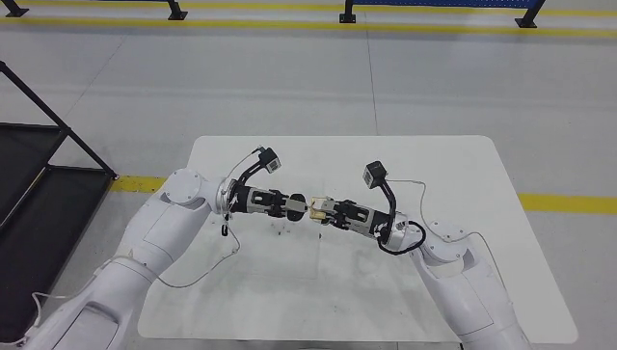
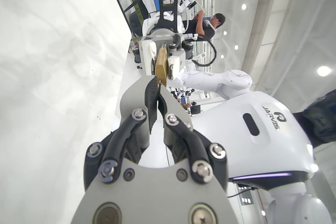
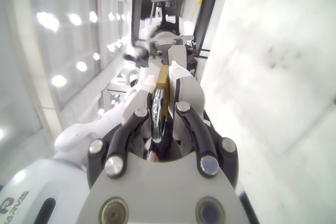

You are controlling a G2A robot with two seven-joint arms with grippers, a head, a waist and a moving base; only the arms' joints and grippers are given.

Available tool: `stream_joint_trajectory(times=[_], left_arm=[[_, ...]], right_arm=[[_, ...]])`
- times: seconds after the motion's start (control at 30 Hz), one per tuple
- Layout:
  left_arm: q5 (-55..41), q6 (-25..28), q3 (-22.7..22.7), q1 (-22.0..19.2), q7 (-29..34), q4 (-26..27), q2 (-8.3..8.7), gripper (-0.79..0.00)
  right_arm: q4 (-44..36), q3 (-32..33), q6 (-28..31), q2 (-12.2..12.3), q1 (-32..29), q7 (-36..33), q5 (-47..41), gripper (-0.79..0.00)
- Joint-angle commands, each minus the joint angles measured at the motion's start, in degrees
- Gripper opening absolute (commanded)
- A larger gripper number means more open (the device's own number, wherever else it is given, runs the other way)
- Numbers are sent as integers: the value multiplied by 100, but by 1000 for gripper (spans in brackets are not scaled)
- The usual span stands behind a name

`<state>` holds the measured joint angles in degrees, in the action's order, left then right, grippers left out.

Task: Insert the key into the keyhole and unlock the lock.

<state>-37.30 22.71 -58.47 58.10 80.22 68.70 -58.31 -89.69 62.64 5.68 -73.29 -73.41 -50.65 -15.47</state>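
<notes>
Left gripper (image 2: 158, 86), clenched on the key (image 2: 158, 82) (mostly hidden between its pads (image 2: 151, 93)), holds the key's tip against the brass lock (image 2: 161, 64). Right gripper (image 3: 161, 75) grasps that lock by its sides, both held in the air above the middle of the white tabletop (image 1: 463, 282).

A white counter (image 1: 501, 282) with rounded corners is set on a pale grey floor (image 1: 289, 80) marked with yellow lines (image 1: 569, 201). Faint grey smudges and a few small dark specks (image 2: 98, 118) are seen on its surface.
</notes>
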Motion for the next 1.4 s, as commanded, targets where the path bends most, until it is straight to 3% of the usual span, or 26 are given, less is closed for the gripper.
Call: stream_joint_trajectory(times=[0.0, 1.37], left_arm=[[66, 90, -21, 23, -25, 43, 3, -785], [1826, 1654, -459, 785, -1518, 1338, 316, -785]], right_arm=[[0, 0, 0, 0, 0, 0, 0, -785], [0, 0, 0, 0, 0, 0, 0, -785]])
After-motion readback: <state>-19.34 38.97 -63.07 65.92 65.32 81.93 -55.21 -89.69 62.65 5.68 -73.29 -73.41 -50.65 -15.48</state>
